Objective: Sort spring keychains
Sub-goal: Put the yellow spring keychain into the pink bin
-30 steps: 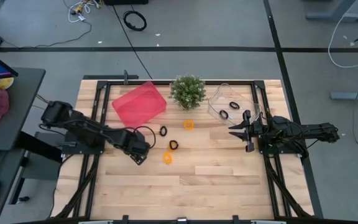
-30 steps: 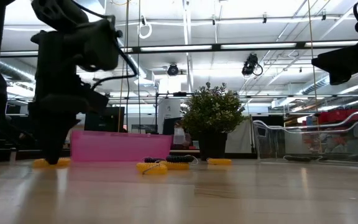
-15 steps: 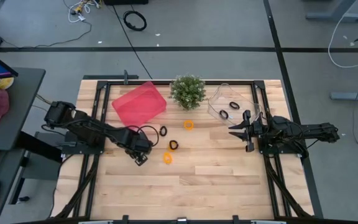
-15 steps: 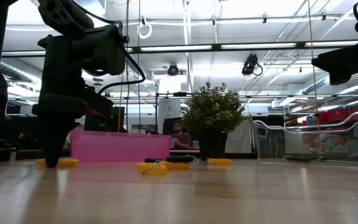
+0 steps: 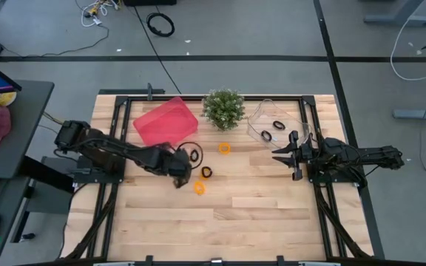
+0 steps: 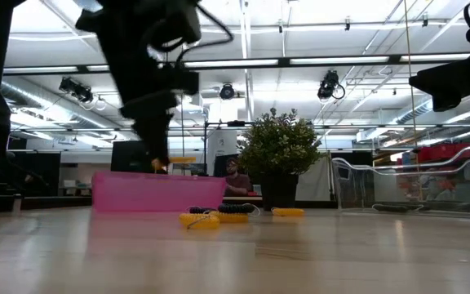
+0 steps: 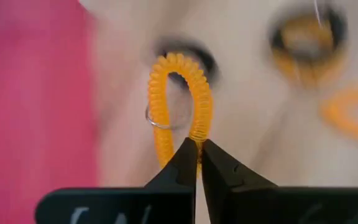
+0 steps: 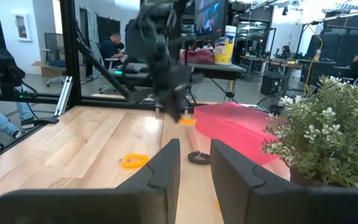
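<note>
With the left end effector (image 7: 197, 163) clamped on an orange spring keychain (image 7: 178, 102) above the counter (image 5: 257, 214), next move: drop in pink tray (image 5: 165, 122); right end effector (image 5: 285, 155) idles, fingers apart.

We see a green potted plant (image 5: 223, 108) between a pink tray (image 5: 165, 123) and a clear bin (image 5: 258, 118) on the wooden table (image 5: 257, 222).

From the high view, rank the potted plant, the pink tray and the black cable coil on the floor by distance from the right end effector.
1. Potted plant, at the table's back edge, nearest the right end effector.
2. Pink tray, beyond the plant toward the left arm's side.
3. Black cable coil, on the floor behind the table, farthest.
</note>
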You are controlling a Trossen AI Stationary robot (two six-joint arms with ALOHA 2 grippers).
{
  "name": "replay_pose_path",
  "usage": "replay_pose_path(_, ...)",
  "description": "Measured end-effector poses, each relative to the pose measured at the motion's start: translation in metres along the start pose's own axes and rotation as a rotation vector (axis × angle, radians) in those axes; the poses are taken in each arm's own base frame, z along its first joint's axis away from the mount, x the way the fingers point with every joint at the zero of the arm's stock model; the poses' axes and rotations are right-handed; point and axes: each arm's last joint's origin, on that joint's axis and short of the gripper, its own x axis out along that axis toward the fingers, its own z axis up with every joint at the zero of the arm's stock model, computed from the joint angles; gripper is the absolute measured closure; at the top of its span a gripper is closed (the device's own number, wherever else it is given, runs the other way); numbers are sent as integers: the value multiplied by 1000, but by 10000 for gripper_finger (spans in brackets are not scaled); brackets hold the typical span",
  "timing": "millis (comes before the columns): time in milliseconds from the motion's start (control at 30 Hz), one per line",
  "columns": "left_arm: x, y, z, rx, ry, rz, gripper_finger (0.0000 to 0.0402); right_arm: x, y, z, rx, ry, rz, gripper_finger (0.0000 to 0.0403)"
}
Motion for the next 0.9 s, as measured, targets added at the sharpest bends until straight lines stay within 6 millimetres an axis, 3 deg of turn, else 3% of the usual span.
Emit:
replay_pose_path(100, -10, 0, 15, 7, -101, 68, 396, 0, 0, 0, 0, 0, 0, 310)
replay_pose_path(267, -11, 8, 18, 57, -149, 212, 393, 0, 0, 0, 0, 0, 0, 310)
replay_pose_path(467, -3, 35, 20, 66, -74, 380, 396, 0, 0, 0, 0, 0, 0, 310)
replay_pose_path(900, 16, 77, 33, 36, 25, 465, 392, 0, 0, 0, 0, 0, 0, 310)
